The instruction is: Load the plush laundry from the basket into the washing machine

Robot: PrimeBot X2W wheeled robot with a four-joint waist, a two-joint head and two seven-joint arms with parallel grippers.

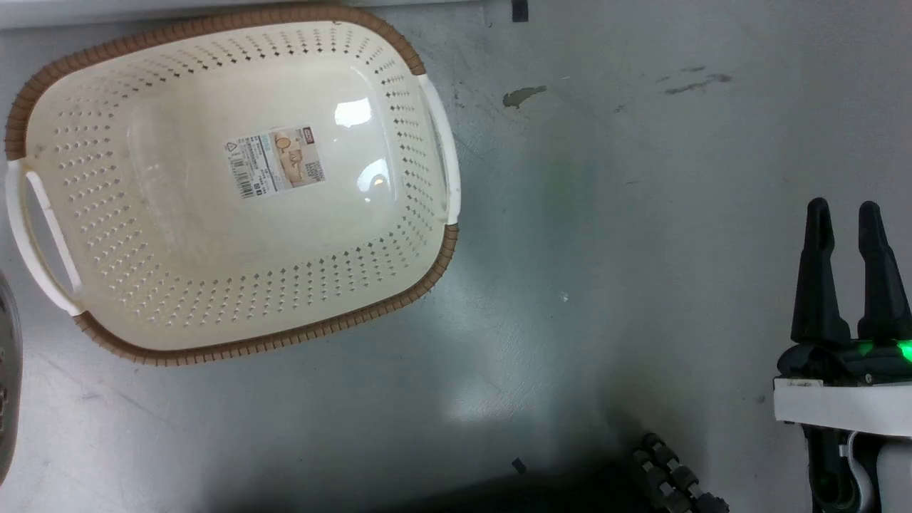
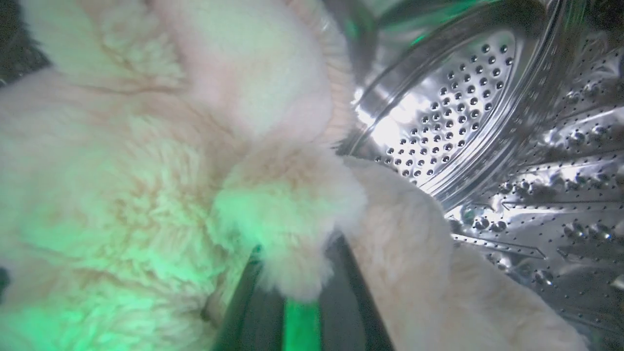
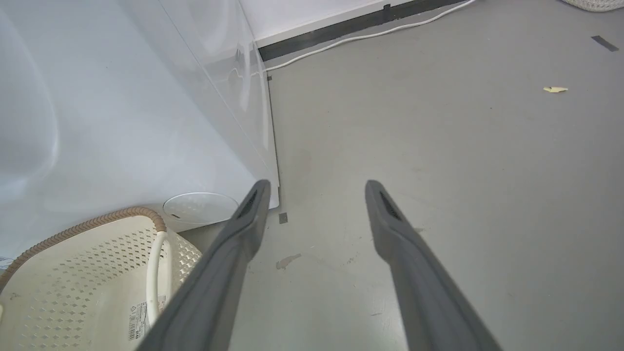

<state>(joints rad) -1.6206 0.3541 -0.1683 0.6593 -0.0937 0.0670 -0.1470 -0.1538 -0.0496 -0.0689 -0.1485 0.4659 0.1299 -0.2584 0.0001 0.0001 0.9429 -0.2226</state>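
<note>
**Plush is in the drum, here's how I'd handle the let-go**

Closest to the left wrist cam, my left end effector (image 2: 295, 251) is clamped on a shaggy tuft of the plush laundry (image 2: 146, 185). Fur bulges up between the two dark fingers (image 2: 358, 302). The toy's bulk takes up the left half of that view, and one limb drapes off to the right. Behind it the perforated steel drum (image 2: 536, 195) of the washing machine (image 2: 453, 112) curves around. I'd say the toy is already through the porthole, though I can't tell if its weight rests on the steel yet.

So the step is the release. My plan:
- Go a bit deeper and lower so the bulk settles.
- Open wide, since shaggy fur likes to snag.
- Back out slowly along the way in, watching that no limb drags out with me or hangs out of the opening.

In the head view the right end effector (image 1: 844, 208) hangs over the floor (image 1: 605, 249), fingers parted, holding nothing. Farther off, the basket (image 1: 178, 299) has just its paper label (image 1: 274, 160) showing inside. Looks like this is the last item.
</note>
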